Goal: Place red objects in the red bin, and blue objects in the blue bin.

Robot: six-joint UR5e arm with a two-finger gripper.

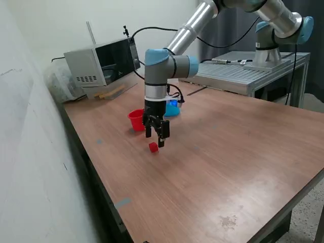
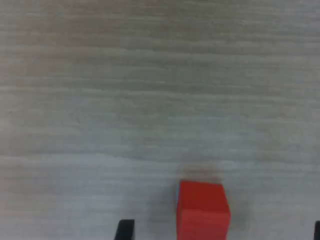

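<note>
One tiny red cube (image 1: 153,147) lies on the wooden table, just below my gripper (image 1: 155,137). The gripper hangs a little above the table with its two fingers apart and nothing between them. In the wrist view the red cube (image 2: 203,209) sits between the two dark fingertips (image 2: 125,229), closer to one side. The red cup (image 1: 136,119) stands upright behind the gripper, toward the exterior view's left. The light-blue cup (image 1: 172,108) is partly hidden behind the arm. No other red cube and no dark blue cubes are in view.
A grey microwave-like box (image 1: 101,63) and a wood strip stand at the table's back left. A metal bench (image 1: 248,73) carrying the arm's base is at the back right. A white wall runs along the exterior view's left.
</note>
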